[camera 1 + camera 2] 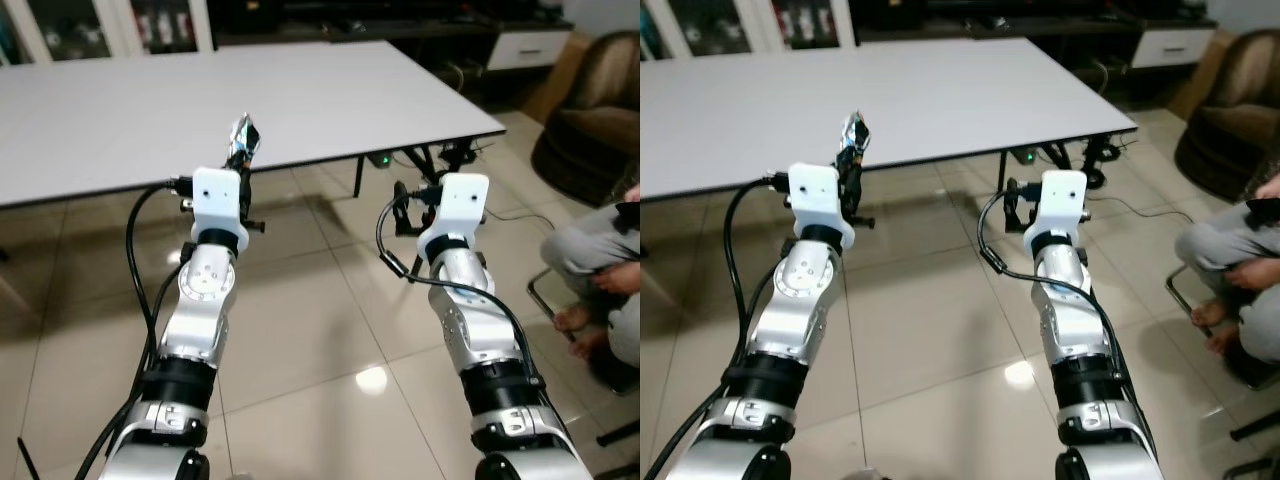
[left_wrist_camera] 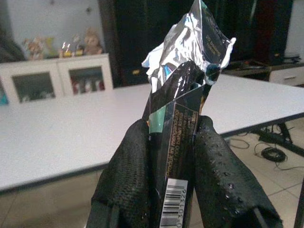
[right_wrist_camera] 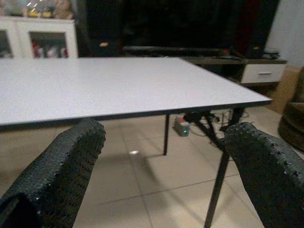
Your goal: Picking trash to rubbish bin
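Left wrist view: foil wrapper (image 2: 183,109) between left gripper (image 2: 173,156) fingers (image 2: 128,180).

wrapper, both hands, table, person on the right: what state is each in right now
wrapper: crumpled, upright, pinched in the left hand
left hand: shut on the wrapper, raised before the table edge
right hand: open, holding nothing
table: bare white top
person: seated, barefoot

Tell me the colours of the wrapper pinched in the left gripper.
Dark wrapper with teal patches, silver foil inside, white barcode; clearest in the left wrist view.
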